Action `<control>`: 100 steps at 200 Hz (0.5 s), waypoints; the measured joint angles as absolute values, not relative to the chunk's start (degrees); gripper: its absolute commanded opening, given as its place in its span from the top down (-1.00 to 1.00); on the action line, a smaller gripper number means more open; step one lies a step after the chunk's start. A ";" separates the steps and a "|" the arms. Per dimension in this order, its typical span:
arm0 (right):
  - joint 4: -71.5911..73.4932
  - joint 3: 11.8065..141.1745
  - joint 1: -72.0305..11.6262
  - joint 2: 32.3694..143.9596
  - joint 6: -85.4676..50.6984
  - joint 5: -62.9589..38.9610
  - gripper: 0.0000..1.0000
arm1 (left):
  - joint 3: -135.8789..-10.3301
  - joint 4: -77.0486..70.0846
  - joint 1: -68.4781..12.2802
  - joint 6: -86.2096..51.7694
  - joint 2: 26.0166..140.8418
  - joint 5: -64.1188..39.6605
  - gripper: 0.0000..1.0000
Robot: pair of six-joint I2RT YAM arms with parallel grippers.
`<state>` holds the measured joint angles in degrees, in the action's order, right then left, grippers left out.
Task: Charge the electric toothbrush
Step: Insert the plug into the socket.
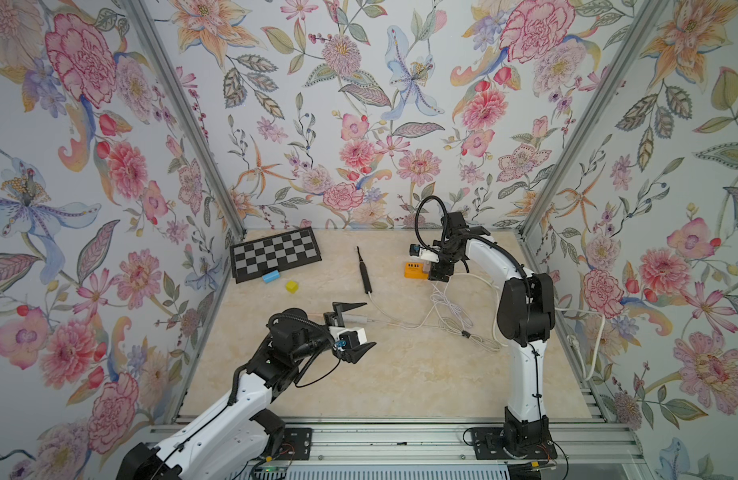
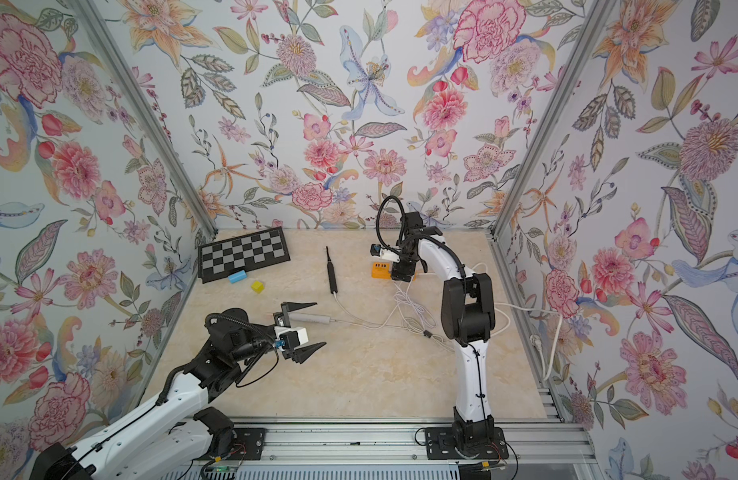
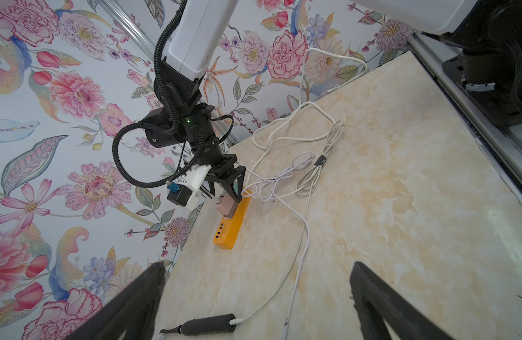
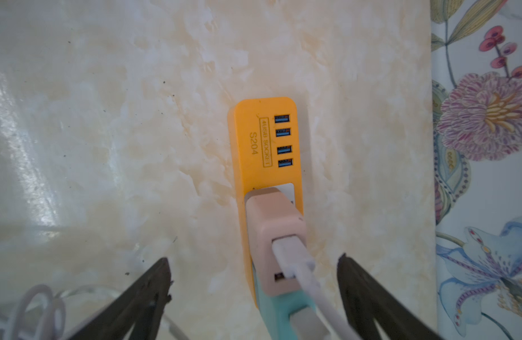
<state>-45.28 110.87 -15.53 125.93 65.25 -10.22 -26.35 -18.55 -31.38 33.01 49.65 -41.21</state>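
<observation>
The black electric toothbrush (image 1: 364,274) (image 2: 331,274) (image 3: 208,323) lies flat mid-table with a white cable (image 1: 400,322) plugged into its base. That cable runs to a pink adapter (image 4: 276,223) (image 3: 224,206) seated in the orange power strip (image 1: 415,270) (image 2: 380,270) (image 4: 262,141), with a white USB plug (image 4: 292,253) in the adapter. My right gripper (image 1: 438,274) (image 2: 402,276) (image 4: 254,259) points down over the adapter, open, its fingers on either side and apart from it. My left gripper (image 1: 369,324) (image 2: 320,323) (image 3: 257,265) hovers open and empty in front of the toothbrush.
A folded chessboard (image 1: 276,253) lies at the back left, with a blue block (image 1: 271,276) and a yellow block (image 1: 291,286) beside it. Loose white cable loops (image 1: 450,311) lie between the arms. A white mains cord (image 1: 587,345) hangs over the right edge.
</observation>
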 measured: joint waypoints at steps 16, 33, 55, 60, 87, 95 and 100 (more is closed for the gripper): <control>-45.28 110.80 -15.46 125.89 64.12 -10.04 -0.56 | -26.35 -19.07 -31.38 32.75 49.39 -41.67 -0.98; -45.30 110.78 -15.33 125.89 63.26 -10.04 -0.34 | -26.35 -19.29 -31.38 32.58 49.39 -41.85 -0.98; -45.30 110.87 -15.29 125.89 62.65 -9.85 -0.07 | -26.35 -19.33 -31.38 32.58 49.39 -41.82 -0.98; -45.32 110.98 -15.29 125.91 62.59 -9.67 -0.01 | -26.35 -19.33 -31.38 32.58 49.39 -41.82 -0.98; -45.19 112.46 -15.29 127.02 62.54 -8.86 0.16 | -26.35 -19.33 -31.38 32.58 49.39 -41.82 -0.98; -45.06 112.84 -15.29 127.48 62.54 -8.54 0.21 | -26.35 -19.33 -31.38 32.58 49.39 -41.82 -0.98; -44.95 112.88 -15.31 127.76 62.61 -8.51 0.25 | -26.35 -19.33 -31.38 32.58 49.39 -41.82 -0.98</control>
<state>-44.95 112.88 -15.31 127.76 62.61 -8.51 -26.35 -19.33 -31.38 32.58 49.39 -41.82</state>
